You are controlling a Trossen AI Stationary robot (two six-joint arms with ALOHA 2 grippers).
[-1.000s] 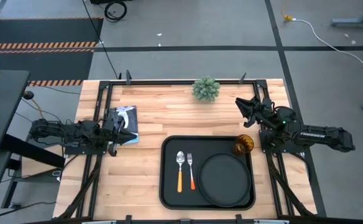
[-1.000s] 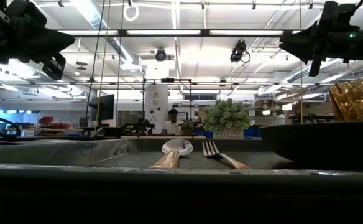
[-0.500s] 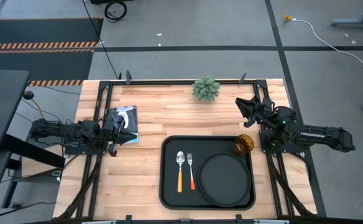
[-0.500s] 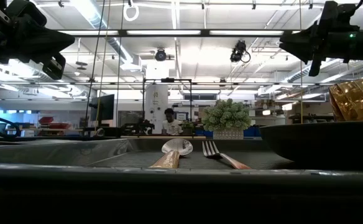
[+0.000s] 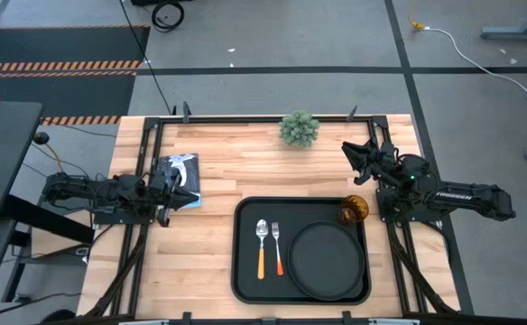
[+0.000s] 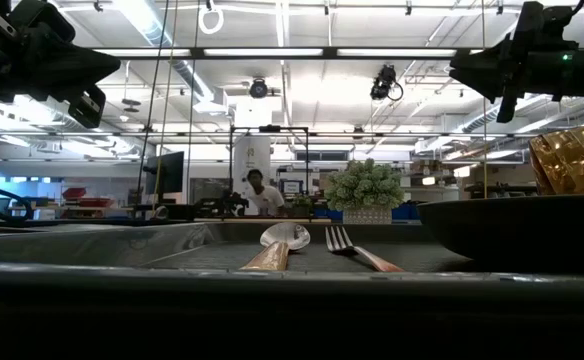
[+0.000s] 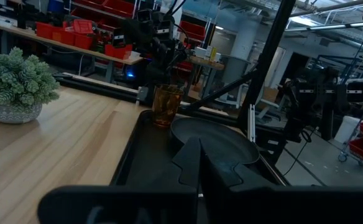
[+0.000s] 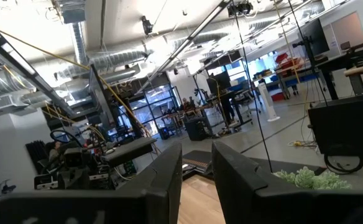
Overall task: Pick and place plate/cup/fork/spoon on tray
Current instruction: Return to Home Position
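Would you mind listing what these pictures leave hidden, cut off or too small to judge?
- Fork and spoon, low view: the handles are foreshortened and partly behind the tray rim.
- Plate, low view: cut off by the right edge.
- Cup, low view: cut off by the right edge, base behind the plate.
- Person, low view: too small and distant to make out.
- Left gripper, high view: too small to judge the finger gap.

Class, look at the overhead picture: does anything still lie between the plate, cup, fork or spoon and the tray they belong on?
Nothing visible does. The plate, cup, fork and spoon already sit on the tray. Both grippers, left and right, are off to the sides.
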